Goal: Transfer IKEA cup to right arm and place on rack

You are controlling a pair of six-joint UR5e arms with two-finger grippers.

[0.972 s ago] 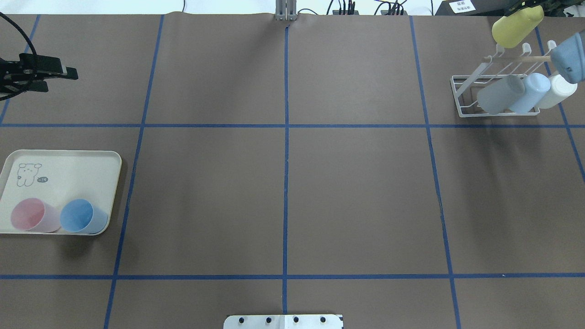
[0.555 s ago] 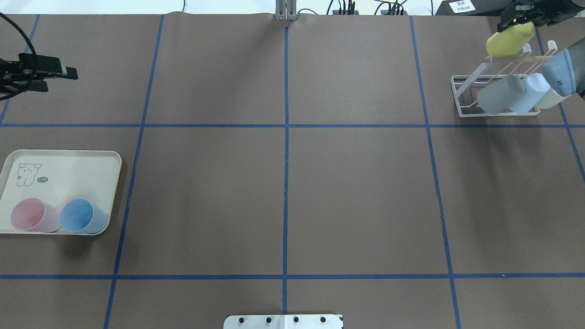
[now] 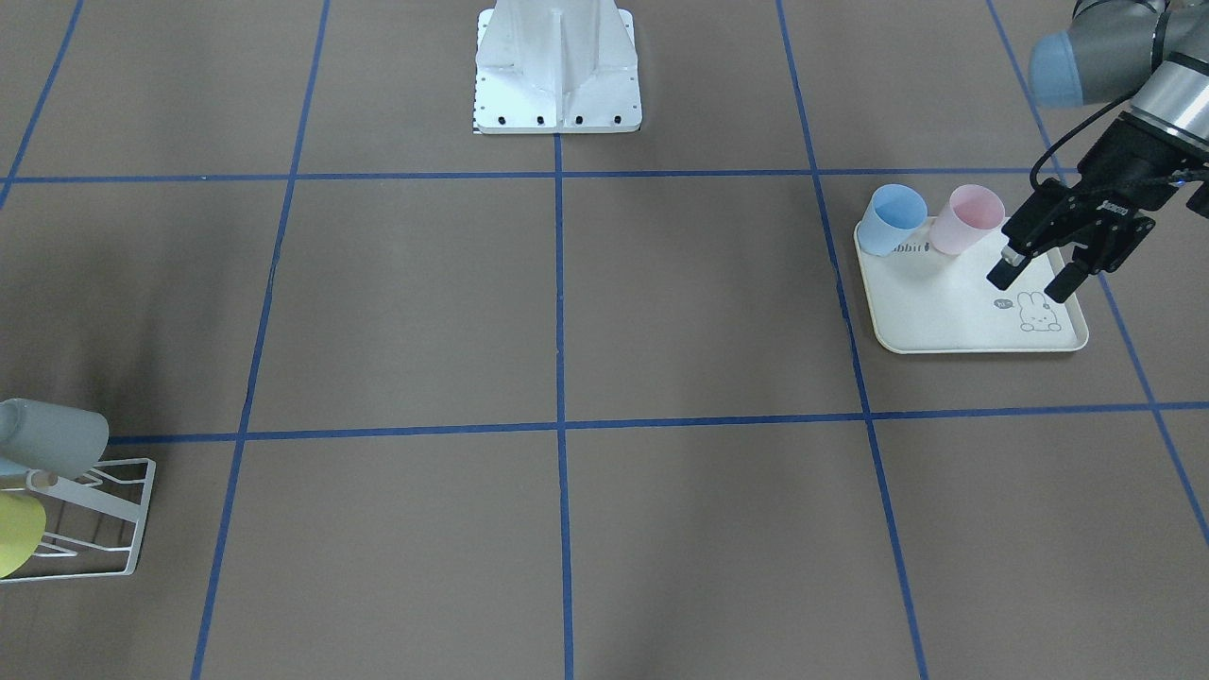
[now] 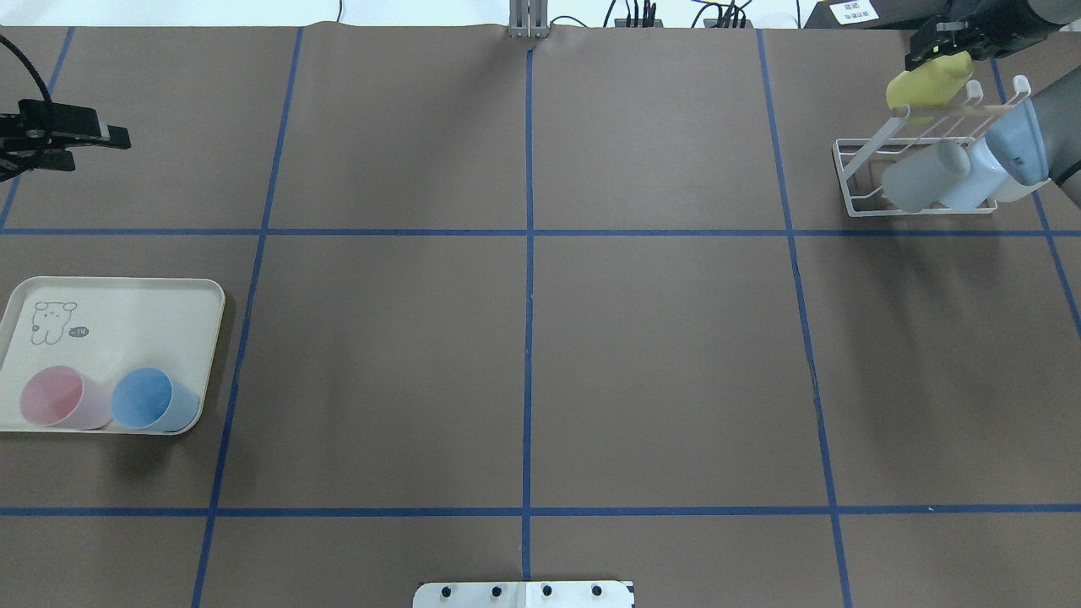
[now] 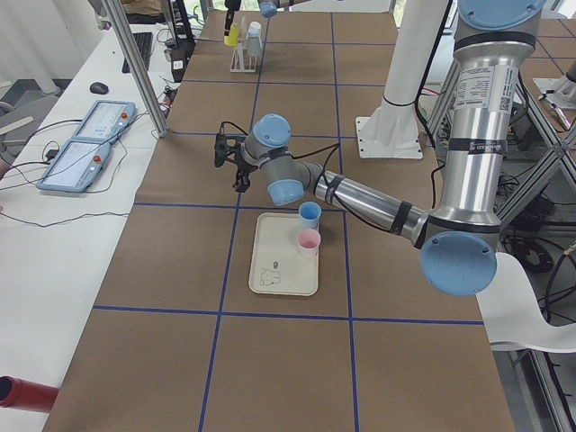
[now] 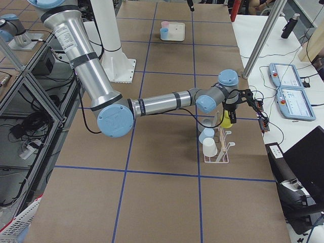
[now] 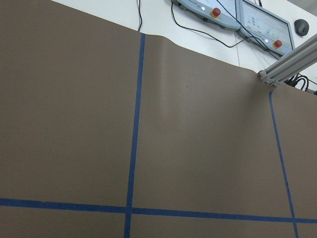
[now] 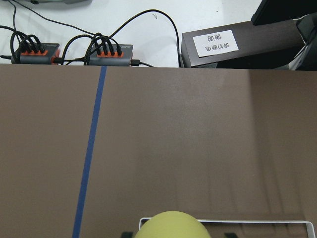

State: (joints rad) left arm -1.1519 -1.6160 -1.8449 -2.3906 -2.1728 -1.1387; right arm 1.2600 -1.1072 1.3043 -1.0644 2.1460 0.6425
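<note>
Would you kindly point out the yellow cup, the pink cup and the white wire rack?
yellow cup (image 4: 925, 80), overhead view, side wall.
pink cup (image 4: 51, 395), overhead view, open mouth.
white wire rack (image 4: 842, 179), overhead view, left frame.

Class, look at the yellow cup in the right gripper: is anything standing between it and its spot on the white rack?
Nothing visible does. The yellow cup, held by the right gripper, is at the rack's far side by the wooden dowel. The grey cup and light blue cup sit on the near side.
</note>
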